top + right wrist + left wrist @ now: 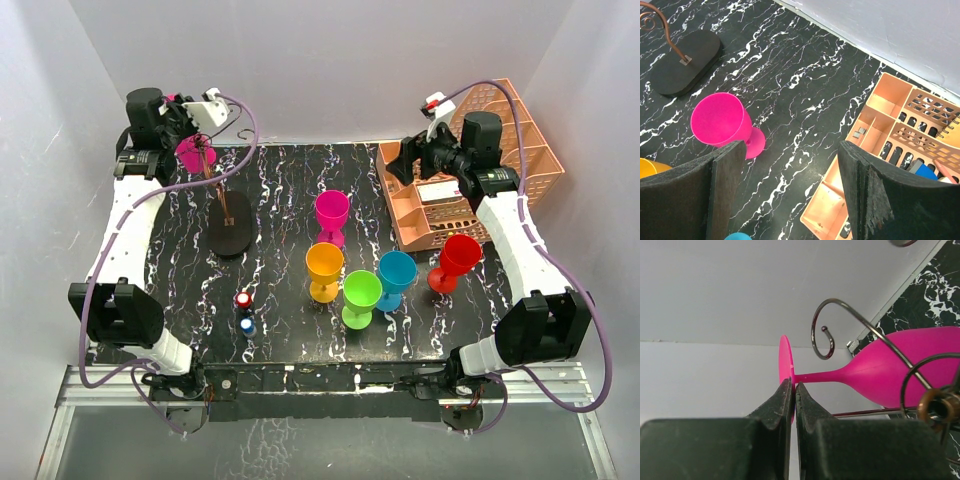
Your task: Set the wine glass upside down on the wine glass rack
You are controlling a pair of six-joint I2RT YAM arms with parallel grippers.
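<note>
While the left pincer (794, 390) clamps tight on the flat foot of the magenta wine glass (875, 372), that glass is up in the air at the far left corner, right at the top of the wine glass rack (230, 225)! Look at the left wrist view: the foot disc is pinched edge-on between the two dark fingers, the thin stem runs away from them and the bowl lies beyond. A curled scroll arm of the rack crosses in front of that bowl. Whether the stem sits in a scroll or just beside it, I cannot tell. From above, the bowl shows as a magenta blob over the copper stem, and the rack's black oval base rests on the marbled black worktop (290, 190), a little nearer the arms. Over to the other side: the right pincer (790, 150) hangs spread wide, fingers well apart, high above the worktop beside the peach basket (520, 150) at the far right. Below it stands a second magenta glass (332, 213), upright. Nearer the arms, an orange glass (324, 268), a green glass (361, 293), a blue glass (396, 272) and a red glass (458, 258) stand upright in a loose cluster. A small red-topped piece (243, 299) and a small blue piece (246, 325) sit just left of them
</note>
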